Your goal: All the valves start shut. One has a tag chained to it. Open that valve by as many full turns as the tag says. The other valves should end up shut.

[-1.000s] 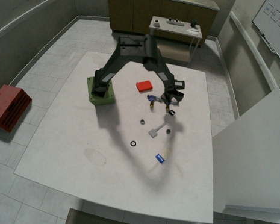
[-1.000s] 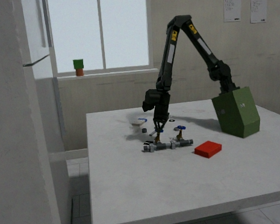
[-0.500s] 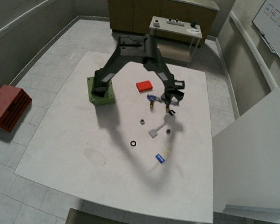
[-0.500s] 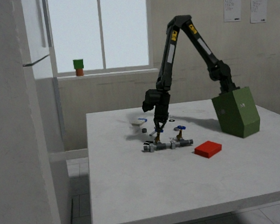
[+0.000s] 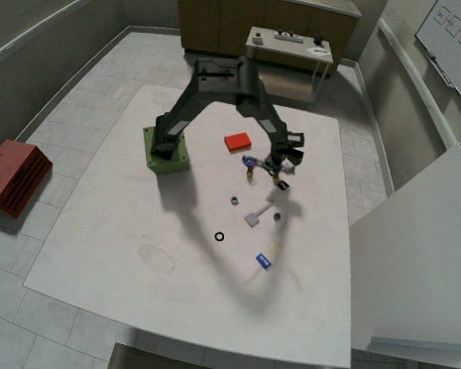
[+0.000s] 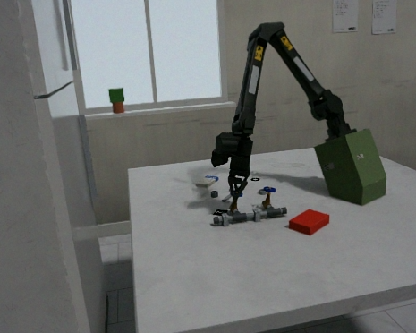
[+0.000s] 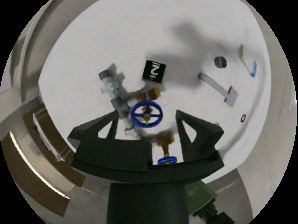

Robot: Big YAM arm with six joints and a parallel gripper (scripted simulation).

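Note:
A grey pipe [image 6: 249, 216] lies on the white table with two upright valves, each with a blue handwheel. My gripper [image 6: 237, 188] stands open right above the valve nearer the pipe's left end, its fingers on either side of that blue handwheel [image 7: 145, 113] and apart from it. A black tag [image 7: 154, 70] with a white mark lies on the table beside this valve; it also shows in the top view [image 5: 283, 185]. The second valve's handwheel [image 6: 267, 190] stands free to the right. In the top view the gripper [image 5: 277, 170] covers the tagged valve, with the other handwheel [image 5: 248, 161] to its left.
A red block [image 5: 237, 142] lies near the pipe. The green arm base [image 5: 166, 150] stands at the left. A grey flat spatula-like piece [image 5: 258, 213], a small grey nut [image 5: 234, 200], a black ring [image 5: 215, 236], a dark disc [image 5: 277, 216] and a blue tag [image 5: 263, 261] lie scattered on the table.

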